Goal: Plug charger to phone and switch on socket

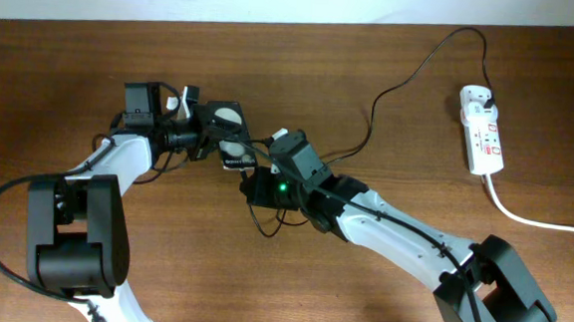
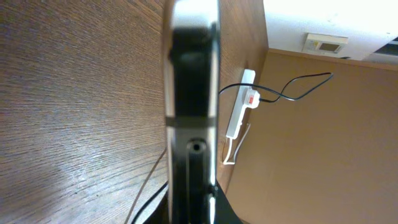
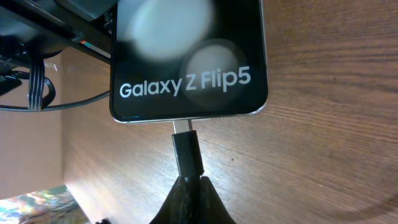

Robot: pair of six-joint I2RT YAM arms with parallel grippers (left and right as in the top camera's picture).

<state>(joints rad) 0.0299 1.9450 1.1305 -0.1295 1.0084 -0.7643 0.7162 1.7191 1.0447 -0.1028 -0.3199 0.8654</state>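
Left gripper (image 1: 207,134) is clamped on the phone (image 1: 227,117), which sits left of centre over the brown table (image 1: 63,67). From that wrist we see the phone edge-on, a dark slab with thin silver rims. From the right wrist its face is glossy black, with two pale round reflections, white lettering reading Galaxy Z Flip5 and a silver rim.

Just right of it, our right gripper (image 3: 188,186) is pinched shut on the small black plug tip of the charger (image 3: 188,152). The metal tongue meets the port in the phone's end edge, though we cannot tell whether it is fully seated.

The thin black cable runs right, loops toward the far edge and ends at a white plug in the socket (image 1: 481,131). That is a white strip with red switch marks, far right, and its thick white cord (image 1: 533,218) trails off rightward.
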